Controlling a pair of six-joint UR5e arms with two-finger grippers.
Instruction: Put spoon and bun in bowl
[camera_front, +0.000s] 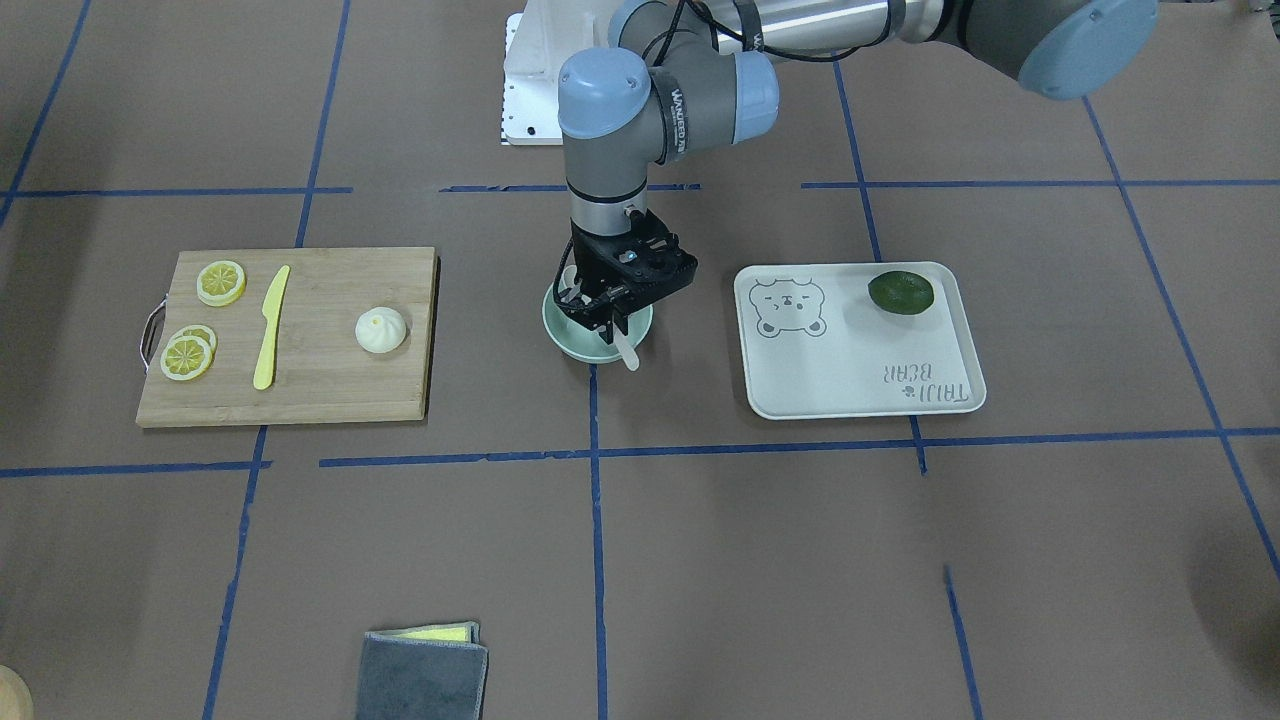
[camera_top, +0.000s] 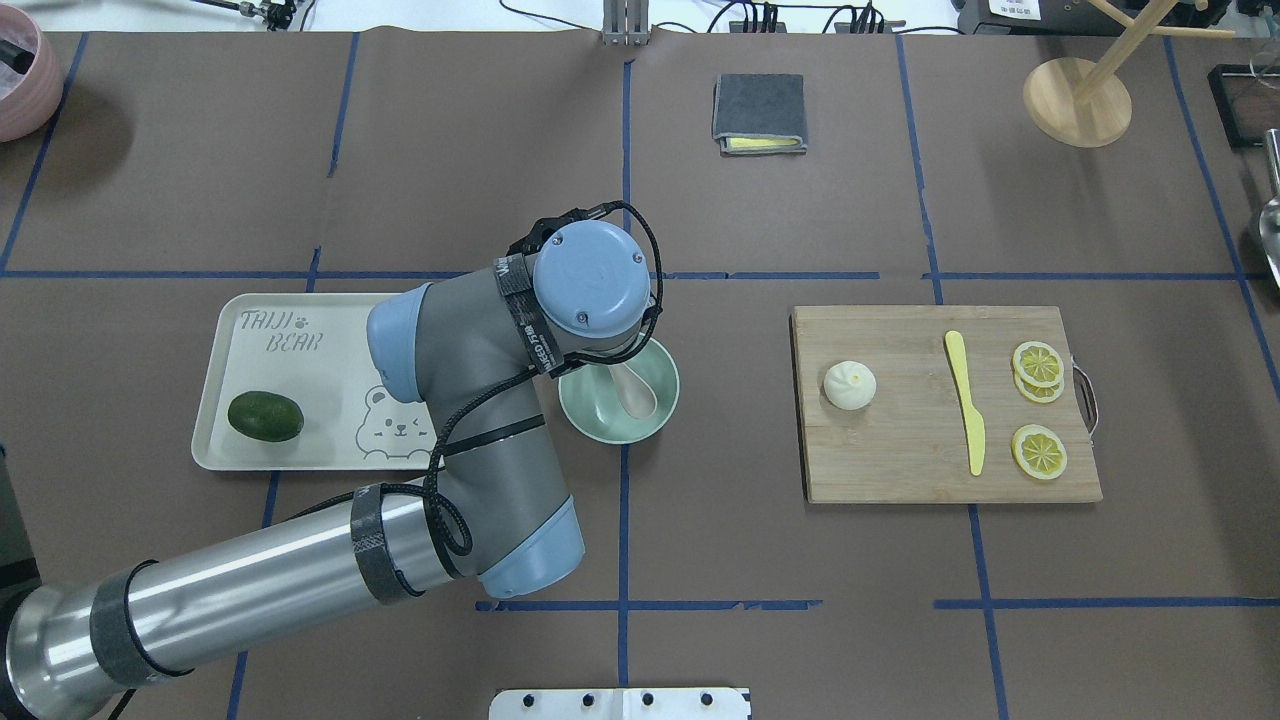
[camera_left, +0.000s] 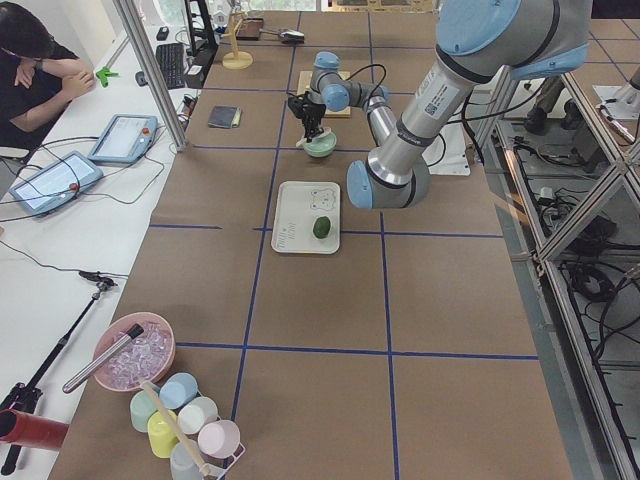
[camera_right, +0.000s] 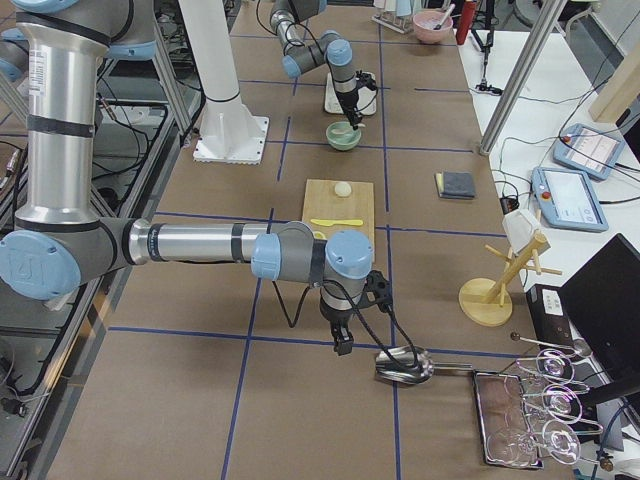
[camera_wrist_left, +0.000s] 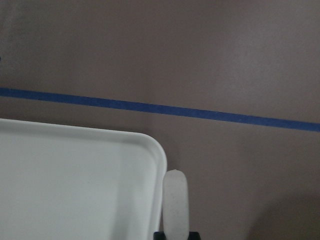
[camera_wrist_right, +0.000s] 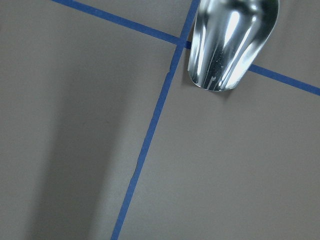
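Note:
The pale mint bowl (camera_top: 607, 420) stands at the table's middle, between the tray and the cutting board. My left gripper (camera_front: 606, 322) is right above it, shut on the off-white spoon (camera_front: 629, 356). The spoon's scoop (camera_top: 637, 392) lies inside the bowl, and its handle (camera_wrist_left: 176, 202) sticks out past the fingers. The white pleated bun (camera_top: 849, 385) sits on the wooden cutting board (camera_top: 900, 460), well away from both grippers. My right gripper (camera_right: 341, 345) hangs far off near the table's end, and I cannot tell whether it is open or shut.
The board also holds a yellow plastic knife (camera_top: 966, 410) and lemon slices (camera_top: 1038, 362). A white bear-print tray (camera_top: 300, 350) with a dark green avocado (camera_top: 265, 416) lies beside the bowl. A grey cloth (camera_top: 758, 112) lies farther out. A metal scoop (camera_wrist_right: 231, 40) lies by the right gripper.

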